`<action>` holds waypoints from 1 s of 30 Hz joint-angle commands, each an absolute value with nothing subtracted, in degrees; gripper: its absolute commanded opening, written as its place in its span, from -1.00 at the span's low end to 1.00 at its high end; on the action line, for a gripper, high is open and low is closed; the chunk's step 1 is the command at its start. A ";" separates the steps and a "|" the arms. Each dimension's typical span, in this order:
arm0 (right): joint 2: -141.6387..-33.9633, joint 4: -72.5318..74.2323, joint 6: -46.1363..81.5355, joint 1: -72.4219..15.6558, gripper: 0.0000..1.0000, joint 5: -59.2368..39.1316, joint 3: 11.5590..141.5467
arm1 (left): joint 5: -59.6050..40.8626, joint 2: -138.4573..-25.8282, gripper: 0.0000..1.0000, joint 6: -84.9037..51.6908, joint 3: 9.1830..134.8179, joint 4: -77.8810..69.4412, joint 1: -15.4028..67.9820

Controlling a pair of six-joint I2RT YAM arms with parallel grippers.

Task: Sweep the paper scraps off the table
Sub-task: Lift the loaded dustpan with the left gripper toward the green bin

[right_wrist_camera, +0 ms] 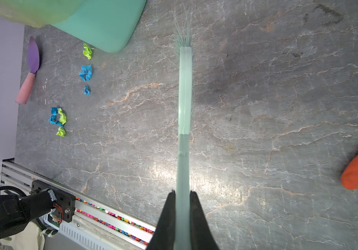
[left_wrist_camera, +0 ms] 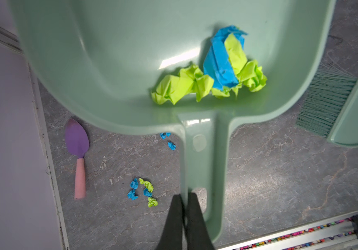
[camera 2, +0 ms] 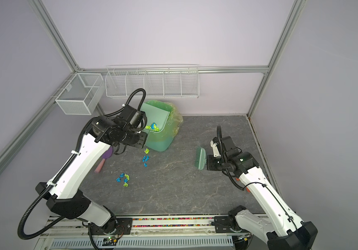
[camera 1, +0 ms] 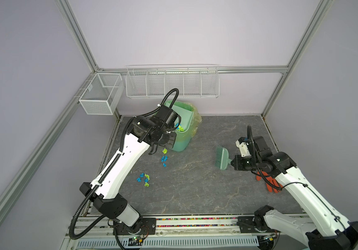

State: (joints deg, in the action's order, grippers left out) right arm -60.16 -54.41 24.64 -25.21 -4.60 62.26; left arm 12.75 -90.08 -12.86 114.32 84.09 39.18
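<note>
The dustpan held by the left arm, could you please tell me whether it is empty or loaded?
Loaded: the dustpan holds a clump of blue and lime paper scraps near its handle end.

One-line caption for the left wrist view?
Left claw shut on the dustpan handle; paper scraps in it, more on the table.

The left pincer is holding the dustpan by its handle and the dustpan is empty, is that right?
Not empty. The left pincer holds the dustpan by its handle, but the dustpan has blue and lime paper scraps lying in it, as the left wrist view shows.
</note>
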 commanded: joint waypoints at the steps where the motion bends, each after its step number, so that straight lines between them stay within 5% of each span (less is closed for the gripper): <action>1: -59.77 -52.90 24.52 -25.02 -0.87 -5.76 61.62 | 12.20 -91.61 -1.00 -10.49 118.77 85.82 36.70; 13: -59.81 -52.63 23.84 -24.98 -0.86 -5.98 60.95 | 15.96 -98.81 -1.00 -7.87 126.34 86.96 33.40; 30: -57.75 -51.94 24.40 -25.03 -0.86 -5.46 58.28 | 33.82 -105.09 -1.00 -4.64 127.78 83.54 33.05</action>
